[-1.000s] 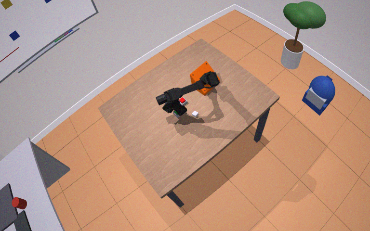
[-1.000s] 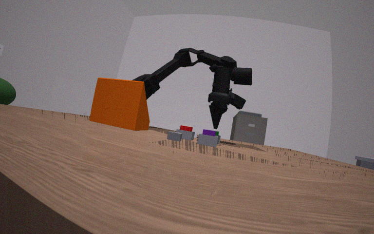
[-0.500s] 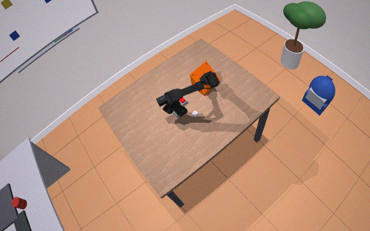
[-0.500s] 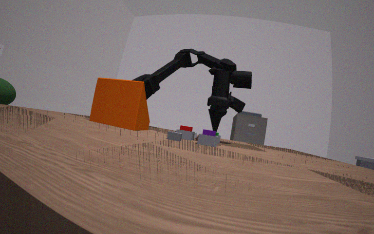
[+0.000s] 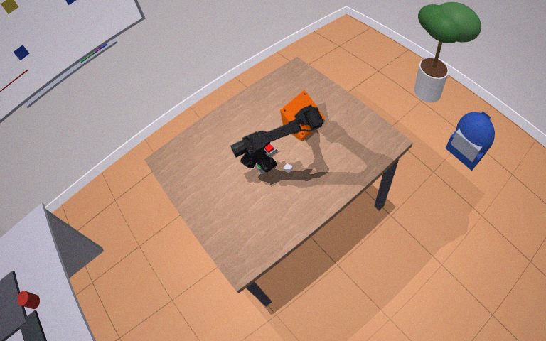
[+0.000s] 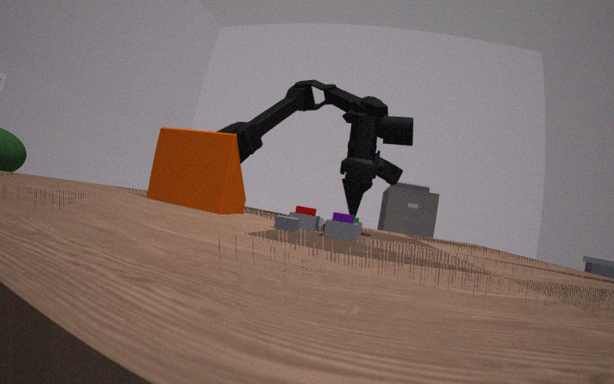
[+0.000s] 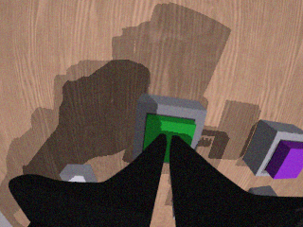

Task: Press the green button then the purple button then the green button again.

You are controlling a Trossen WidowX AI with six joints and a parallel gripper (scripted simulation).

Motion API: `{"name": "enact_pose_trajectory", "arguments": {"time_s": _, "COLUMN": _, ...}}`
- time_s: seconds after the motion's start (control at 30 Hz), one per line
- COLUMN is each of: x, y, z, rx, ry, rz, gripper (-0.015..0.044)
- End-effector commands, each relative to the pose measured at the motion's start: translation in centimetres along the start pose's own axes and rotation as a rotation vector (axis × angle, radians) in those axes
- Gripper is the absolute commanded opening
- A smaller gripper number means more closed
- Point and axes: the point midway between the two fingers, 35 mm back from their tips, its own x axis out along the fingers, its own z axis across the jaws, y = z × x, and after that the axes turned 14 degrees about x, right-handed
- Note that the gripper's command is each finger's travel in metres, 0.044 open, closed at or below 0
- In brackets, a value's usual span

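Green button (image 5: 259, 166) (image 6: 356, 220) (image 7: 170, 126) in its grey housing, on the desk (image 5: 225, 217) (image 6: 226, 290) (image 7: 199, 28), inboard of the left corner as the top view shows it, well apart from every edge. Gripper (image 5: 261, 168) (image 6: 352, 214) (image 7: 167, 140) points down over it, fingers clenched, nothing grasped. Fingertips overlap the green cap in wrist view; contact cannot tell.

Purple button (image 6: 343, 218) (image 7: 287, 160) just beside green one, cap standing proud of its housing. Red button (image 5: 269, 148) (image 6: 305, 210) near, on the side toward the desk's upper-left edge in top view. White block (image 5: 287, 168) (image 7: 77, 179) near green button, on the side toward the desk's right corner. Grey block (image 6: 287, 223) beside red button's housing in exterior view.

Orange box (image 5: 301, 105) (image 6: 192, 170) farther out, toward the desk's far top corner, black arm (image 5: 281, 131) (image 6: 276, 113) reaching across from it. Plant (image 5: 449, 22) (image 6: 9, 150) and blue backpack (image 5: 475, 130) off the desk, beyond its upper-right edge.
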Motion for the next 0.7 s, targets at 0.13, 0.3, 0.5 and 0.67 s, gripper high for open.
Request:
{"name": "enact_pose_trajectory", "arguments": {"time_s": 0.13, "x": -3.1, "y": 0.1, "z": -0.1, "rx": 0.009, "ry": 0.0, "rz": 0.01, "gripper": 0.002}}
{"name": "enact_pose_trajectory", "arguments": {"time_s": 0.3, "x": -3.3, "y": 0.1, "z": -0.1, "rx": 0.009, "ry": 0.0, "rz": 0.01, "gripper": 0.002}}
{"name": "enact_pose_trajectory", "arguments": {"time_s": 0.5, "x": -9.2, "y": 0.0, "z": -0.1, "rx": 0.01, "ry": 0.002, "rz": 0.01, "gripper": 0.002}}
{"name": "enact_pose_trajectory", "arguments": {"time_s": 0.67, "x": -9.2, "y": 0.0, "z": -0.1, "rx": 0.01, "ry": 0.002, "rz": 0.01, "gripper": 0.002}}
